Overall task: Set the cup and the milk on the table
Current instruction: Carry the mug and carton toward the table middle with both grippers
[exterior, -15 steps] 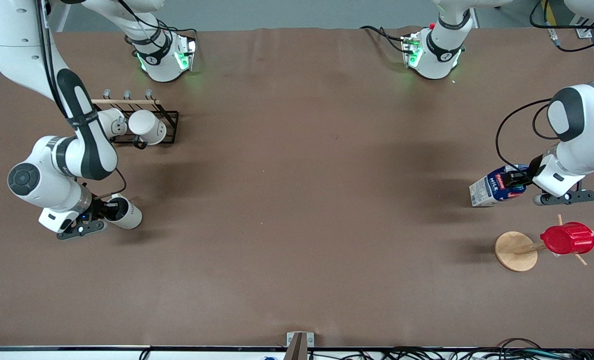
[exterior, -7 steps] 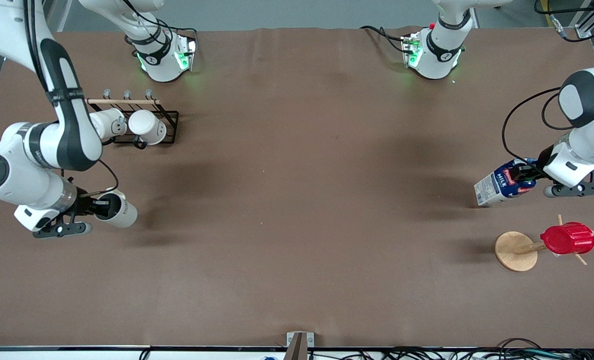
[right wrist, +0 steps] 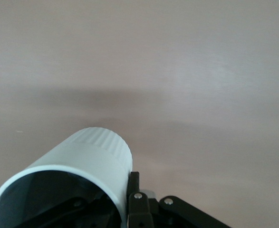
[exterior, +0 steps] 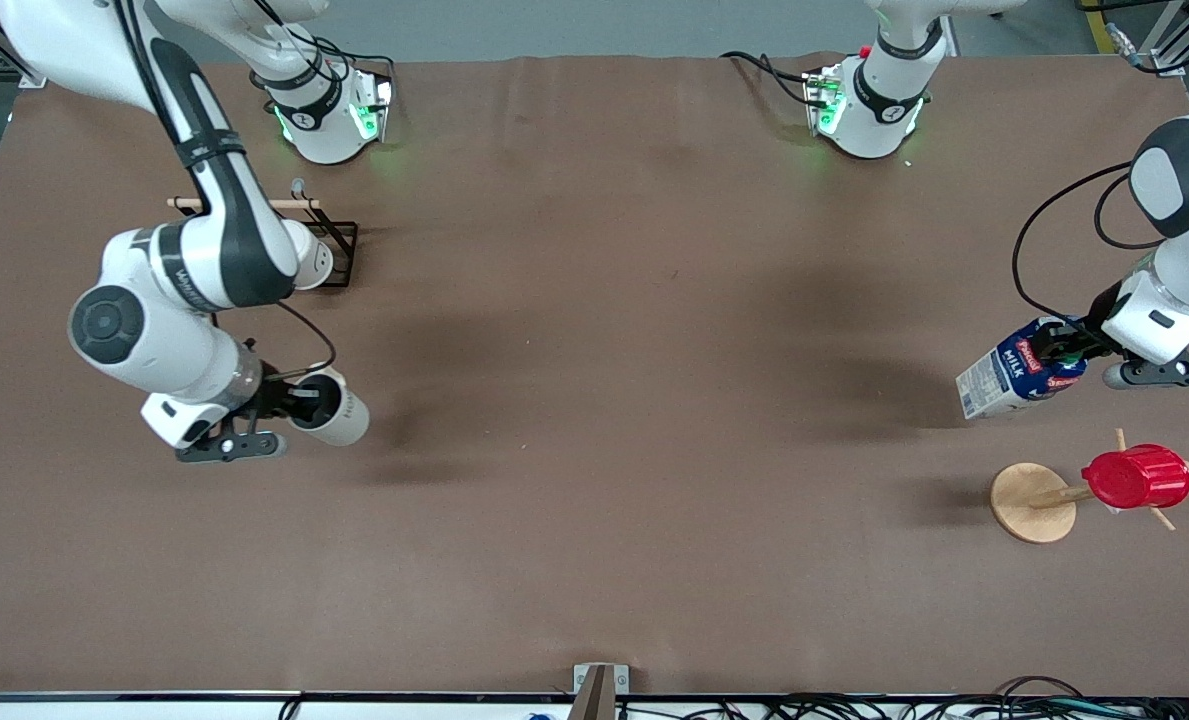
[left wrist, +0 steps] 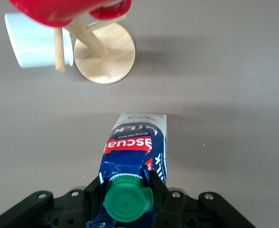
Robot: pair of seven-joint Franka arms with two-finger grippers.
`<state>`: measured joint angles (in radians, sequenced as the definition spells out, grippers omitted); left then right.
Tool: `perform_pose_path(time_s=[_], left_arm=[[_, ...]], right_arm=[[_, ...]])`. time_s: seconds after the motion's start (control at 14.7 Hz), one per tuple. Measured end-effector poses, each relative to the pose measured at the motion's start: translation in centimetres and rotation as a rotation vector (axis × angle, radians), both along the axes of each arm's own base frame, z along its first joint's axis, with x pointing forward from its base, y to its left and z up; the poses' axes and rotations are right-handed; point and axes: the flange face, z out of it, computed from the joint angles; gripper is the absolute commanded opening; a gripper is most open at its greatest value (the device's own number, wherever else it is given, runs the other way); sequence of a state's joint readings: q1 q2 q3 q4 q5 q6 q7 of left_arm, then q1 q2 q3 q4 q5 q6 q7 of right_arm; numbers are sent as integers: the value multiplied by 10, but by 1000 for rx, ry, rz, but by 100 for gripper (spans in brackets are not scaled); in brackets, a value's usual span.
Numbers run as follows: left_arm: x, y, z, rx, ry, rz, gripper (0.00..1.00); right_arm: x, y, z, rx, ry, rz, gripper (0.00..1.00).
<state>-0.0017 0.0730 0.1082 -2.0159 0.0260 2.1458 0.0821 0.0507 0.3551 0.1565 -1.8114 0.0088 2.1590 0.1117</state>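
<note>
The right gripper [exterior: 289, 405] has its fingers clamped on the cup [exterior: 334, 408] over the counter [exterior: 614, 400]. The left gripper [exterior: 1072, 350] pinches the milk [exterior: 1014, 375], upright.

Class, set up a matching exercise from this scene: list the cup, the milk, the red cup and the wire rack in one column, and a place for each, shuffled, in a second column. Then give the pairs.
Things
1. cup
2. milk
3. red cup
4. wire rack

Places
A. on a wooden stand
B. held by the left gripper
C. on the table near the right arm's base
D. held by the right gripper

Pairs: 1-D, 2-B, 3-A, 4-C
</note>
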Motion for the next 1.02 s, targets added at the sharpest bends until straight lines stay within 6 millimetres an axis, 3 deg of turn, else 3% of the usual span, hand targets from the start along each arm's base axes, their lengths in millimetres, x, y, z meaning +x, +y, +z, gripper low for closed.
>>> perform_pose_path(time_s=[0.27, 0.41, 0.75, 1.02], left_arm=[[4, -2, 8, 4, -15, -44, 0], [4, -3, 11, 5, -15, -59, 0], [4, -12, 22, 0, 17, -74, 2], [9, -20, 31, 1, -3, -89, 4]], right_arm=[[-11, 90, 27, 40, -36, -15, 0], [-25, 138, 23, 37, -32, -18, 0], [-53, 236, -18, 2, -1, -89, 0], [-62, 294, -50, -15, -2, -190, 0]])
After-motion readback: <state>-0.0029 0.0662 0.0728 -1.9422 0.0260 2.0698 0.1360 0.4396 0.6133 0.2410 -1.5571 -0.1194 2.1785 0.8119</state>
